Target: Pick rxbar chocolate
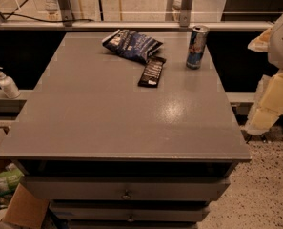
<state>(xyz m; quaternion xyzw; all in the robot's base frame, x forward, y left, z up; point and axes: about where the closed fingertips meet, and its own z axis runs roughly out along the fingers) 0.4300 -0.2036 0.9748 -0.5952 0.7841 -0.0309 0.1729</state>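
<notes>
The rxbar chocolate (152, 72) is a slim black wrapper with white lettering. It lies flat on the grey table (131, 123), towards the far side, with its far end touching a dark blue snack bag (132, 44). An upright blue-and-silver can (197, 46) stands to its right. My gripper (261, 120) hangs with the cream-coloured arm (279, 87) off the table's right edge, beside and above the tabletop level, well apart from the bar and holding nothing that I can see.
A metal railing (131, 25) runs behind the table. A white pump bottle (6, 82) stands on a ledge to the left. Drawers (126, 192) sit under the tabletop. A cardboard box (22, 209) and green packaging lie on the floor at lower left.
</notes>
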